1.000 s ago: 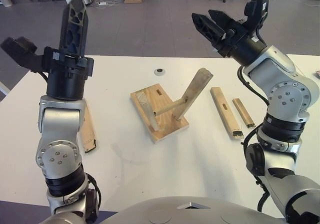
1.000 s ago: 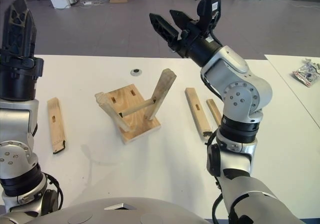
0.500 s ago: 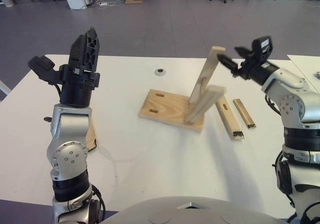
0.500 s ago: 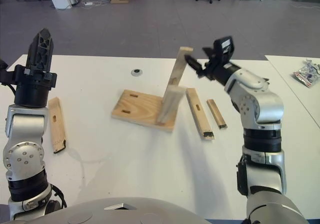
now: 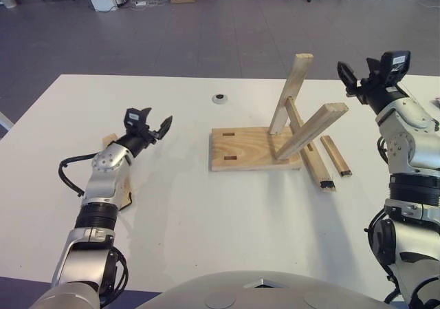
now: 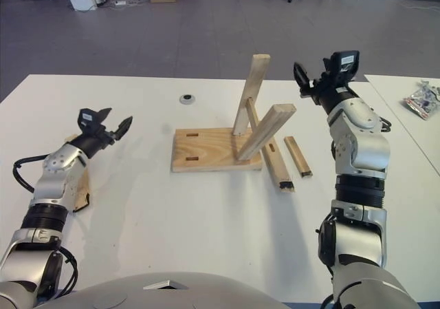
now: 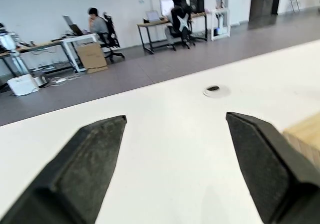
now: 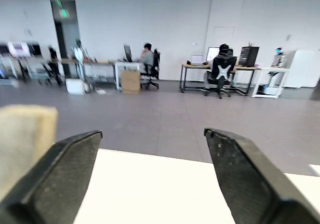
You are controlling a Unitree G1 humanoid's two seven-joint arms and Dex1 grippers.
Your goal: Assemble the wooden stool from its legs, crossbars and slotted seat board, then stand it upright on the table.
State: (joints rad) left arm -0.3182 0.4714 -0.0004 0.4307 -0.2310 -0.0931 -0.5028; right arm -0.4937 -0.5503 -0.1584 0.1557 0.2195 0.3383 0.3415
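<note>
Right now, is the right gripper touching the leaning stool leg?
Apart. The right eye view shows bare table between the right gripper and the top of the leaning leg.

ahead of the left fingers [image 7: 260, 169], spread apart low over the worktop [image 5: 179, 206], bare surface runs as far as the near edge of the seat board [image 5: 247, 151]. behind them a loose leg [image 6: 80, 187] lies partly under the forearm. a small round grommet [image 5: 219, 99] sits flat, off to their far side. at the board's end away from these fingers a taller leg [image 5: 292, 92] and a lower leg [image 5: 313, 129] rise tilted, joined by a crossbar [image 5: 297, 120], barring passage across. the right fingers [image 8: 245, 184], spread apart, hang in the air near the lower leg's top. below them a slotted piece [image 5: 317, 168] and a short bar [image 5: 336, 155] lie side by side.
</note>
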